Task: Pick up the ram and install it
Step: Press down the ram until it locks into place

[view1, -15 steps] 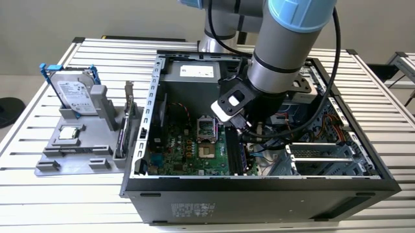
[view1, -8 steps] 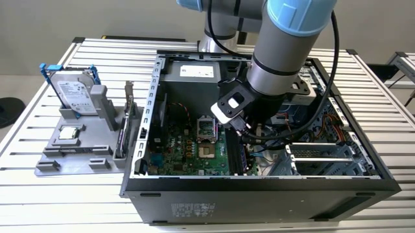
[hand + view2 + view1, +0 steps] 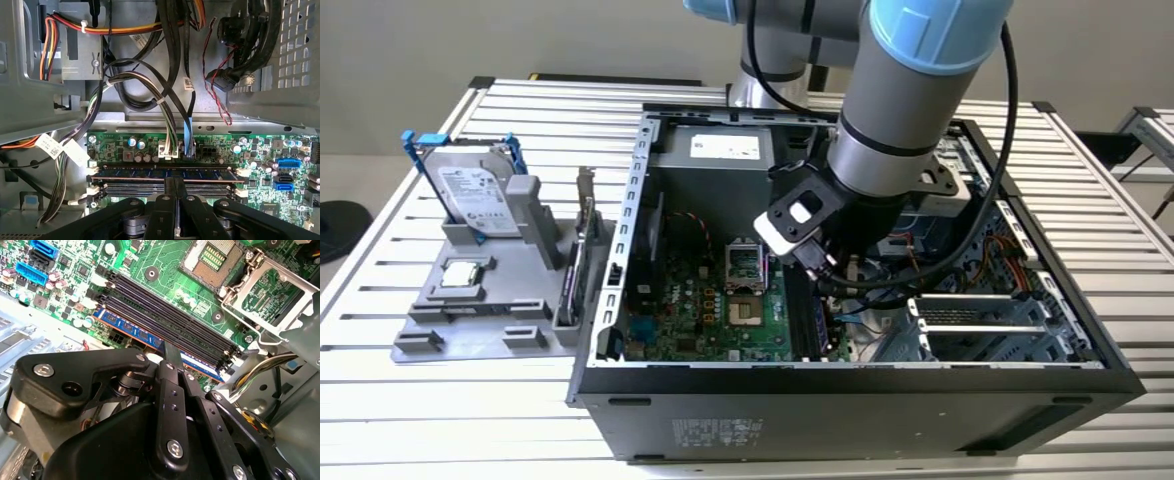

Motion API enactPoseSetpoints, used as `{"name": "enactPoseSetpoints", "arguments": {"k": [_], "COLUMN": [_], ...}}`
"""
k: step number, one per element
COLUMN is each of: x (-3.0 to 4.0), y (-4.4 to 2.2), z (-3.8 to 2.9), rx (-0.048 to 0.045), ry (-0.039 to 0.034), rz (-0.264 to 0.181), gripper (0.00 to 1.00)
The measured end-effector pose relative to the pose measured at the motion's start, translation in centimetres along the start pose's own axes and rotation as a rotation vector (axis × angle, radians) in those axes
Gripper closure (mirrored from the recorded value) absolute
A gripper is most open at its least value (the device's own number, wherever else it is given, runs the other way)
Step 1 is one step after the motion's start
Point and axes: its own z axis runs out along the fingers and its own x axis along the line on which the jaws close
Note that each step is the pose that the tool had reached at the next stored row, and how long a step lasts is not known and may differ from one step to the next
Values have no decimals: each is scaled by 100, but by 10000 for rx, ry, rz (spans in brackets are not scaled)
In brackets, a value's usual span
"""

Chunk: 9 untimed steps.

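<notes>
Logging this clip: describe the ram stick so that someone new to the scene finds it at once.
Inside the open computer case, look at the green motherboard and its row of long black slots. The ram is the blue stick standing in the slot nearest the claw, whose fingers meet over its top edge. Its neighbours are empty black slots; it alone is blue.

In the exterior view the arm (image 3: 907, 130) runs off the picture's edge at twelve o'clock and hides the pincer inside the computer case (image 3: 854, 400). In both wrist views the pincer's (image 3: 176, 187) fingers cover the middle of the ram (image 3: 167, 173); contact cannot be told. The worktop (image 3: 454, 400) is cropped at six o'clock.
</notes>
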Motion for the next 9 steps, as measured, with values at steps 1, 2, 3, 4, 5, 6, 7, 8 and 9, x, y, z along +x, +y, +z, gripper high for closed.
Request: {"name": "enactPoseSetpoints", "arguments": {"k": [1, 2, 3, 4, 5, 6, 7, 8, 9], "x": [0, 0, 0, 0, 0, 0, 0, 0, 0], "y": [1, 1, 1, 0, 1, 1, 1, 1, 1], "z": [7, 11, 11, 12, 15, 18, 22, 29, 35], "rx": [-1, 1, 1, 1, 1, 1, 0, 1, 1], "ry": [2, -2, -5, -6, -5, -3, -1, 1, 1], "rz": [-1, -1, -1, 0, -1, 0, 0, 0, 0], "gripper": [100, 100, 100, 100, 100, 100, 100, 100, 100]}}
